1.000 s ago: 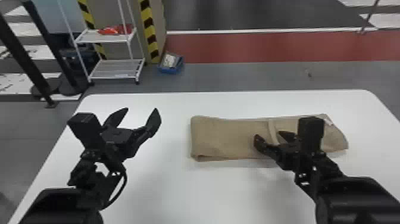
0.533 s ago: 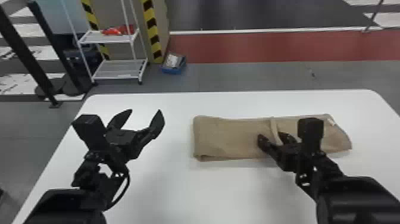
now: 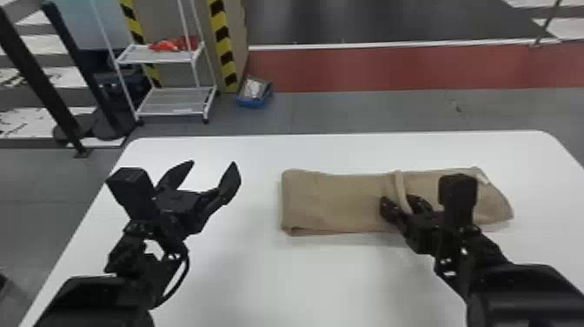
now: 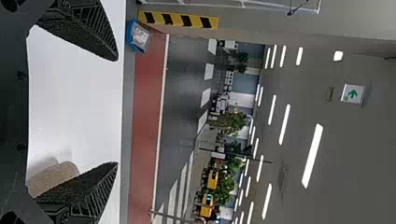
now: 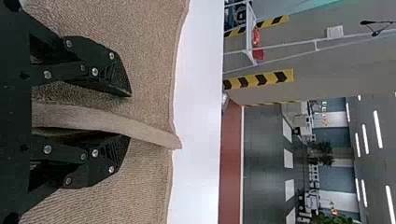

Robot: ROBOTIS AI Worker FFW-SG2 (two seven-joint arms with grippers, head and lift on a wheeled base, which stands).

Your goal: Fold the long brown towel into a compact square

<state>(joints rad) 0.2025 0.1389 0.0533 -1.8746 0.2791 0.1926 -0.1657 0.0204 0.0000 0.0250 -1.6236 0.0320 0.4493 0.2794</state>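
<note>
White bench (image 3: 304,282): left fingers (image 3: 230,181) wide; my right fingers (image 5: 109,74), narrowly parted astride the raised edge (image 5: 102,122) of the towel (image 3: 334,202), could snag lower layers by closing too low.

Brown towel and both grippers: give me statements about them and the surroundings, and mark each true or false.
1. The brown towel lies on the white table. True.
2. The left gripper grips the towel. False: it is open and empty, left of the towel.
3. A raised ridge of towel runs between the fingers of the right gripper. True.
4. The towel forms a compact square. False: it is a long strip.
</note>
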